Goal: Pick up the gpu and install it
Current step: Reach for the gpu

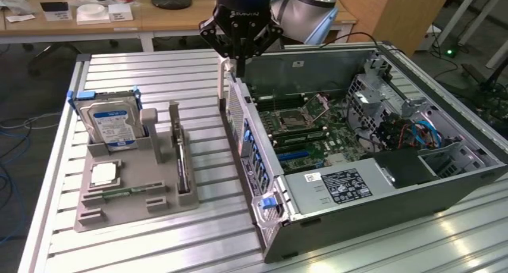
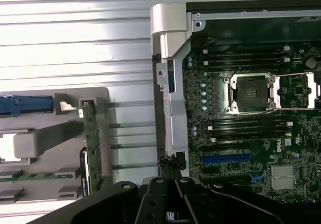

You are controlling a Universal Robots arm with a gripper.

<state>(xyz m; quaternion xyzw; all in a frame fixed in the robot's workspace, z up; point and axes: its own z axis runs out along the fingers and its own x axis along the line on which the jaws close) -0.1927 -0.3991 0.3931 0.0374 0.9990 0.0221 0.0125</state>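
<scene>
Tool (image 1: pixel 232 60) is pinched together with nothing in it. It sits upper centre of the exterior view, right over the rear wall of the open pc case (image 1: pixel 357 216).

gpu (image 2: pixel 92 138) not picked up: it stands on edge in the grey fixture (image 1: pixel 127 210), lower left of the exterior view, in the slot on the side facing the case.

Around it:
- A tall grey post (image 1: pixel 173 127) is just beside the card's far end.
- The hard drive (image 1: pixel 111 121) stands upright further toward the exterior view's left.
- The cpu (image 1: pixel 103 175) lies flat and the memory stick (image 1: pixel 127 193) stands on its long edge in the fixture.

Only a narrow strip of ribbed worktop (image 1: pixel 159 249) separates the fixture from the case, and the case wall rises between the card and the motherboard (image 1: pixel 310 133).

Inside the case, the blue slot (image 1: pixel 306 156) is uncovered. The power supply (image 1: pixel 337 187) sits just beside it toward the lower right, and the cables (image 1: pixel 417 133) and drive cage crowd the exterior view's right. The case is open on its upward side. Free worktop runs along the bottom of the frame.
</scene>
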